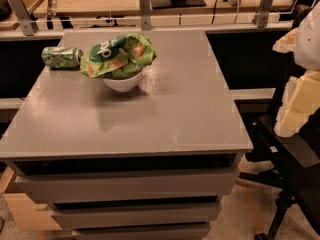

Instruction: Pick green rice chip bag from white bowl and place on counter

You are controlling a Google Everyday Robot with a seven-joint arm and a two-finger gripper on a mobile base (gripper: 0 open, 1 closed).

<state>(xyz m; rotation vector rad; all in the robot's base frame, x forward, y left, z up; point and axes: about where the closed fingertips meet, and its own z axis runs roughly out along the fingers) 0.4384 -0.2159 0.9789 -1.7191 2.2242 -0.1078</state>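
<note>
Claw: we see it at the right edge of the picture, just past the table's right side, and it is open.
Chip bag [119, 56]: it sits crumpled on top of the bowl [123, 83], spilling past the rim on both sides, toward the far left corner of the table.
Bowl: upright, a little in from the far edge; only its lower half shows under the bag.
Can [61, 57]: it lies on its side by the left edge, just beside the bag's left end.
Step in hand: as we judge it, the reach to the bag, which is not yet lifted.
Approach: we would come down from above onto a raised fold near the bag's middle, away from the can.
Grip: we would pinch the foil only, high enough to miss the rim.
Lift: straight up, so the light bowl does not tip or drag.
Set-down: the bare stretch toward the near edge or right edge suits.
</note>
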